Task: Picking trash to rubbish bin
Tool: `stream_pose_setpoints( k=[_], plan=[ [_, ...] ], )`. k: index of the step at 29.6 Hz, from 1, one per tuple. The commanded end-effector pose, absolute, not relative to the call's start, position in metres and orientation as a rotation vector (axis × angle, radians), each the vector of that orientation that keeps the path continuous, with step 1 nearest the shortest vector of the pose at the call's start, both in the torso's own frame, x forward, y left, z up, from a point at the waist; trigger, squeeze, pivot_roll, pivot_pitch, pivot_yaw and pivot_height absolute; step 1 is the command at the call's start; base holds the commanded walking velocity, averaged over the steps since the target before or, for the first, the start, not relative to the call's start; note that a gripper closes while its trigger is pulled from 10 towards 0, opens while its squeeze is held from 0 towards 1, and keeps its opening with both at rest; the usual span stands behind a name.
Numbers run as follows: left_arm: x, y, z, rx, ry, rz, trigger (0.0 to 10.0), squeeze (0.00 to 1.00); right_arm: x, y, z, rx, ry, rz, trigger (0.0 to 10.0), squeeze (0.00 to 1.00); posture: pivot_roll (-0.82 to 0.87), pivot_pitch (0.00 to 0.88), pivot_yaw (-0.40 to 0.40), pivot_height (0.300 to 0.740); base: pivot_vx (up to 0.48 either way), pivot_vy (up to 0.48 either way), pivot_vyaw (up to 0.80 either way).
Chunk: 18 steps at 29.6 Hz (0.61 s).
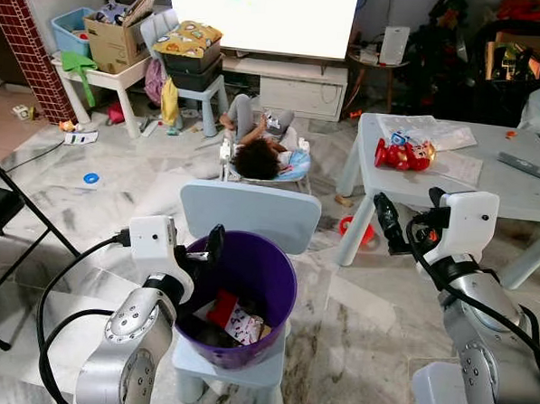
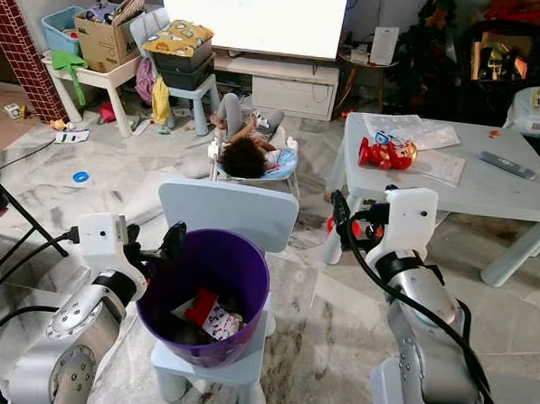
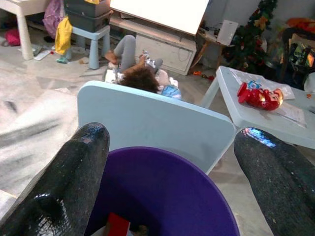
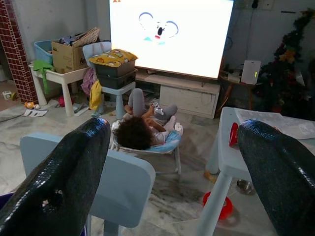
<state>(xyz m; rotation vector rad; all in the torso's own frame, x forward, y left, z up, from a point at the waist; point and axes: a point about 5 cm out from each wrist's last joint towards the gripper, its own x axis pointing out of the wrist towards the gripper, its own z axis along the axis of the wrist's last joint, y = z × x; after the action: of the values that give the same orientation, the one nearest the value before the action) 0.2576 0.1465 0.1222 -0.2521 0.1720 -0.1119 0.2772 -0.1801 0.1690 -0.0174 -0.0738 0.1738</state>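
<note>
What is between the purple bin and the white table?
In the left eye view, bare marble floor lies between the purple bin and the white table; the right hand hangs above it.

My purple rubbish bin (image 1: 247, 291) is sitting upright on the seat of a little pale blue chair (image 1: 249, 212), open top, right in front of me. There's already some trash (image 1: 235, 321) down at the bottom, a red piece and a white patterned wrapper on darker bits.

Both arms raised, fingers (image 3: 74, 182) apart
</note>
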Motion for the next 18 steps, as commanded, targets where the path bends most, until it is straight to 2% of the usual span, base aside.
stream_pose_setpoints(
  k=[1,6,18],
  plan=[
    [0.2566,0.1473,0.1184,-0.252,0.197,-0.107,10.0,0.0,0.2768,-0.1785,0.1765,-0.024,-0.1,0.18,10.0,0.0,0.01,0.027,-0.022,0.74,0.0,0.0,0.0],
    [0.257,0.1473,0.118,-0.25,0.197,-0.108,10.0,0.0,0.2773,-0.1779,0.1763,-0.024,-0.099,0.182,10.0,0.0,0.02,0.026,-0.02,0.74,0.0,0.0,0.0],
    [0.2574,0.1471,0.1175,-0.247,0.198,-0.116,10.0,0.0,0.2786,-0.1767,0.1761,-0.022,-0.1,0.185,10.0,0.0,0.02,0.024,-0.02,0.74,0.0,0.468,0.0]
  ],
)
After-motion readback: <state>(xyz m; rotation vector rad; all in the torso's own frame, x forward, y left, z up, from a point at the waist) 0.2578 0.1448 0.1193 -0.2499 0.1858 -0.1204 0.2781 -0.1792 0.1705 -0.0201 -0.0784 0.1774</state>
